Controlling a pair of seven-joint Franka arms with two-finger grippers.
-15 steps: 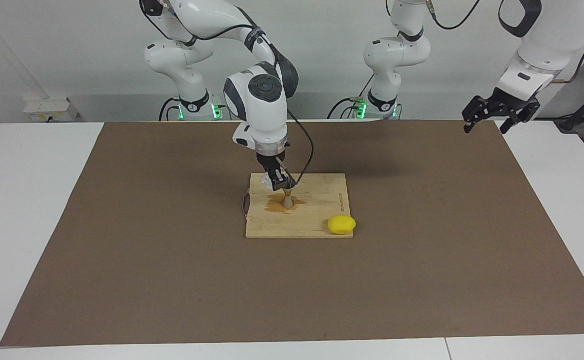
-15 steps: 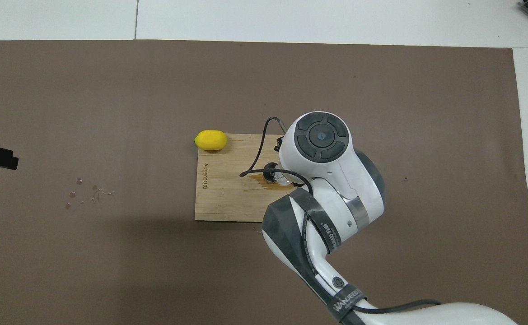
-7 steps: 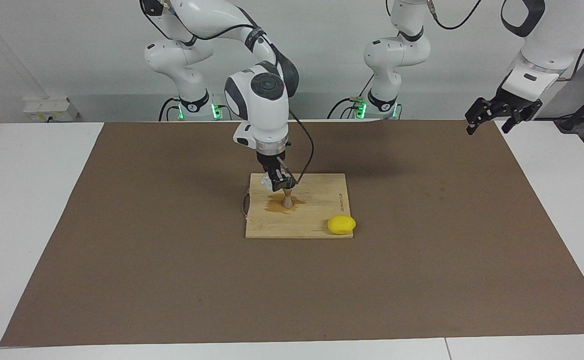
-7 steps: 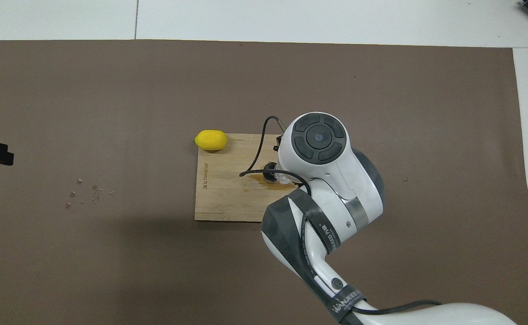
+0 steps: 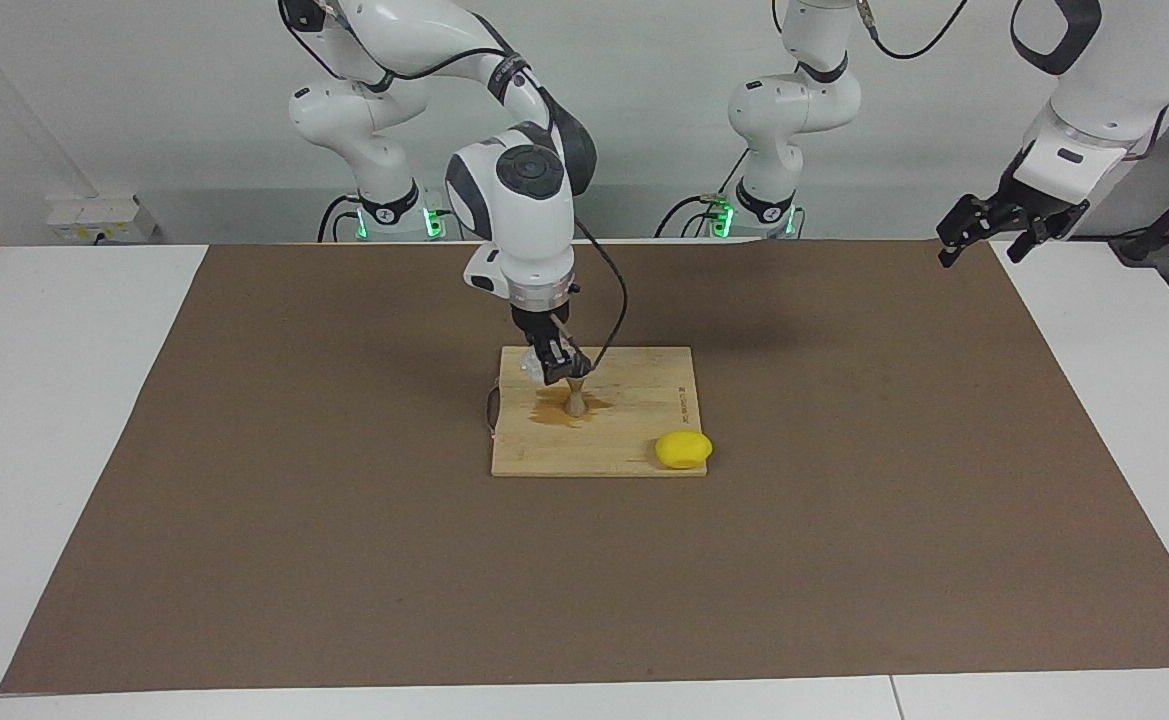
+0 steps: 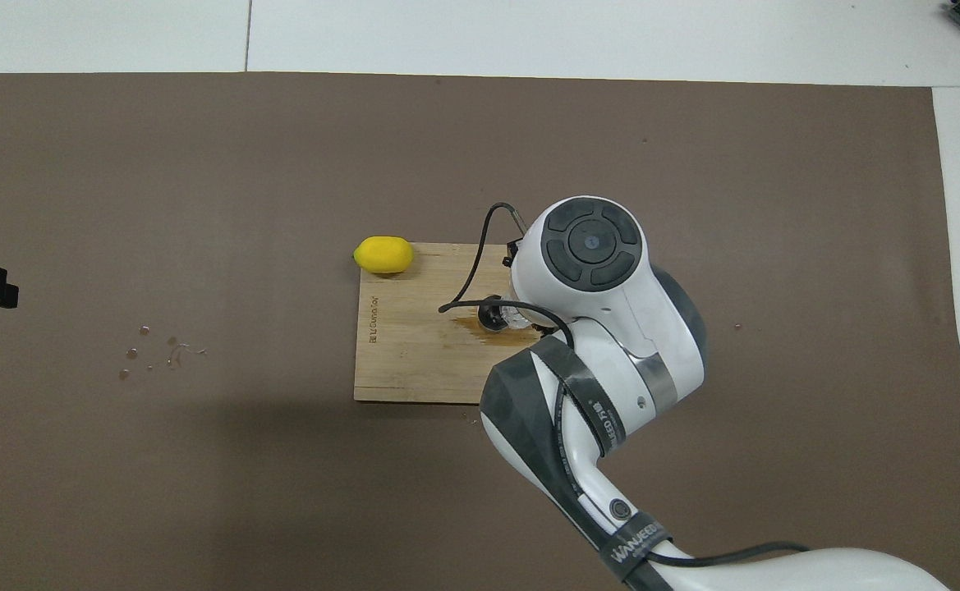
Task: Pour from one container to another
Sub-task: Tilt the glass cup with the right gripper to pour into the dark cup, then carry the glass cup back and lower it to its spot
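Facing view: the right end effector grips the tilted glass cup directly above the jigger, which stands below it on the wet cutting board. The left end effector waits with fingers wide, over the surface's edge.

Overhead view: the jigger peeks out beside the right arm; the glass cup touches its rim.

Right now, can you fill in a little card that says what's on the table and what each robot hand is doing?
right gripper: shut on the glass cup, tipped over the jigger
jigger: upright on the wooden board, in a brown puddle
wooden board: middle of the brown mat
lemon: at the board's corner toward the left arm's end, farther from the robots
left gripper: open, empty, waiting in the air at the mat's edge
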